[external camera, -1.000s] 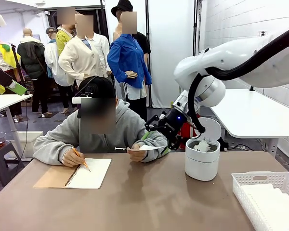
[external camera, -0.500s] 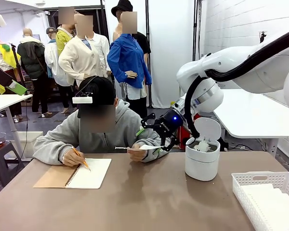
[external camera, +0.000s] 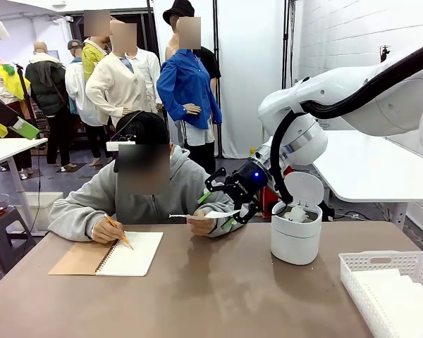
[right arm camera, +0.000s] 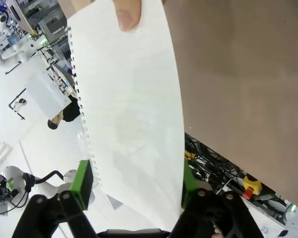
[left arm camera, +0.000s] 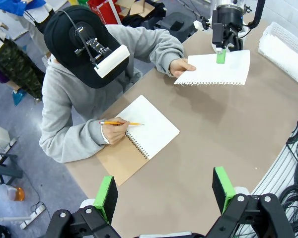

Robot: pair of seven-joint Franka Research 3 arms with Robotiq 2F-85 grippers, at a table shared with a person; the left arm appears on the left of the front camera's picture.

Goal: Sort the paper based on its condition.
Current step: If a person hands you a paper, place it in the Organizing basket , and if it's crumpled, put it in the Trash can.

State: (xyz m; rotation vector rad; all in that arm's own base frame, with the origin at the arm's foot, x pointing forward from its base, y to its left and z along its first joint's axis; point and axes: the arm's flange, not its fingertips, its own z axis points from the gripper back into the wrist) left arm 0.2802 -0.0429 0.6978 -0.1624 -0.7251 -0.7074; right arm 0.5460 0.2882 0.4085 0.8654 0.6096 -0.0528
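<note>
The person's hand (external camera: 199, 225) holds a smooth white sheet of paper (external camera: 215, 215) out flat above the table. My right gripper (external camera: 229, 205) reaches in from the right and is open, one finger above and one below the sheet's far edge. The left wrist view shows the paper (left arm camera: 216, 69) with a green pad of the right gripper (left arm camera: 221, 52) over it. In the right wrist view the paper (right arm camera: 134, 99) runs between the spread jaws of the right gripper (right arm camera: 134, 181). My left gripper (left arm camera: 165, 196) hovers high over the table, open and empty.
A white bin (external camera: 296, 239) with its lid up holds a crumpled white wad (external camera: 296, 211). A white basket (external camera: 391, 282) at the right front holds flat sheets. The person writes with a pencil in a spiral notebook (external camera: 109, 257) at the left.
My right gripper has moved left towards the person, and its jaws now straddle the edge of the held-out sheet. The person's hand and the sheet have stayed put.
</note>
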